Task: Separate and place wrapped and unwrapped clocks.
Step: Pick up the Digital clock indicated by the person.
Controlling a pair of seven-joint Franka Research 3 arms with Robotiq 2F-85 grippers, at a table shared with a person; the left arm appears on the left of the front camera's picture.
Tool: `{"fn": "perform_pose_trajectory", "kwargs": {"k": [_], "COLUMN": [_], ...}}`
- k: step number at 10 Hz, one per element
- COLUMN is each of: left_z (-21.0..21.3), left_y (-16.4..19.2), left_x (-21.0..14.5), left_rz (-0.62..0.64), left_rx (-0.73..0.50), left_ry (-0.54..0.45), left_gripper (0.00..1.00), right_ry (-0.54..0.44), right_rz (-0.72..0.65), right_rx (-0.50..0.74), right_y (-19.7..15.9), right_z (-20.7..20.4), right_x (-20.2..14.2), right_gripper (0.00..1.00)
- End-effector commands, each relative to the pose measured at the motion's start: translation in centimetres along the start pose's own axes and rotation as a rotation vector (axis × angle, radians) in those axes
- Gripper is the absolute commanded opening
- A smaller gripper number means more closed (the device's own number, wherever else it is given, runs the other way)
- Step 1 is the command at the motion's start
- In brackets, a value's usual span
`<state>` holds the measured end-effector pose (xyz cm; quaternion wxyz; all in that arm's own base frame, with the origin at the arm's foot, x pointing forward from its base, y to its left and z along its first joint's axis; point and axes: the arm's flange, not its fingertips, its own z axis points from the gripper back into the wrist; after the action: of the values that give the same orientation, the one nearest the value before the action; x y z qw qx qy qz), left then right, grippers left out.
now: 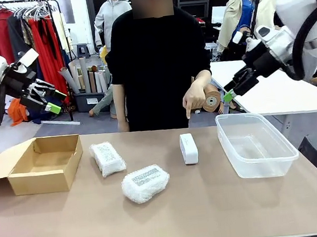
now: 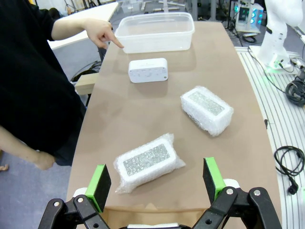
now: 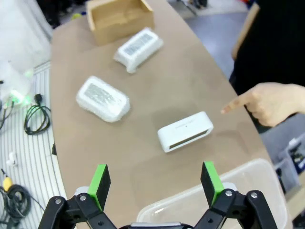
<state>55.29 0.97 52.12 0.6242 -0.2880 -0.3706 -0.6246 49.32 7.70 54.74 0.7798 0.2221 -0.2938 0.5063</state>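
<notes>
The left claw point(image 2: 156, 182) hung in the air above the left end of the surface point(image 1: 214, 203), its green-padded fingers spread wide apart and gripping nothing. The right claw point(image 3: 155, 182) hung high at the right, over the far side of the clear tub point(image 1: 250, 168), with its jaws also apart and holding nothing.

All three clocks lay on the surface between the two containers. One wrapped bundle point(image 1: 107, 158) lay just right of the open cardboard box point(image 1: 48, 179), label up, its long side running near to far. The second wrapped bundle point(image 1: 145, 183) lay nearer the robot and slightly right of the first, apart from it and turned at an angle. The bare white clock point(image 1: 189, 148) lay further right, just left of the tub and not touching it.

At the far edge stood a person in black, whose hand point(image 1: 195, 97) pointed an index finger down toward the bare clock without touching it.
</notes>
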Motion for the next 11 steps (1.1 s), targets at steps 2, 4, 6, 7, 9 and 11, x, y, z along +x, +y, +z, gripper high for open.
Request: {"fn": "perform_pose_trajectory", "kwargs": {"k": [2,4,6,7,9,11], "left_z": [0.2,0.2,0.2,0.2,0.2,0.2], "left_y": [-0.1,-0.1,-0.1,-0.1,-0.1,-0.1], "left_x": [0.1,0.1,0.1,0.1,0.1,0.1], "left_rz": [-0.003,-0.003,-0.003,-0.003,-0.003,-0.003], "left_rx": [0.002,0.002,0.002,0.002,0.002,0.002], "left_ry": [0.004,0.004,0.004,0.004,0.004,0.004], "left_gripper": [1.00,1.00,1.00,1.00,1.00,1.00], "right_ry": [0.084,0.137,0.137,0.117,0.117,0.126], "right_rz": [-0.120,-0.189,-0.132,-0.169,-0.169,-0.168], "right_rx": [-0.055,-0.152,-0.081,-0.124,-0.124,-0.120], "right_y": [0.6,-0.6,-2.0,-0.4,-0.4,-0.9], "right_z": [-2.2,-3.1,-2.9,-3.2,-3.2,-3.4], "right_x": [2.1,2.6,1.0,1.4,1.4,1.2], "right_gripper": [1.00,1.00,1.00,1.00,1.00,1.00]}}
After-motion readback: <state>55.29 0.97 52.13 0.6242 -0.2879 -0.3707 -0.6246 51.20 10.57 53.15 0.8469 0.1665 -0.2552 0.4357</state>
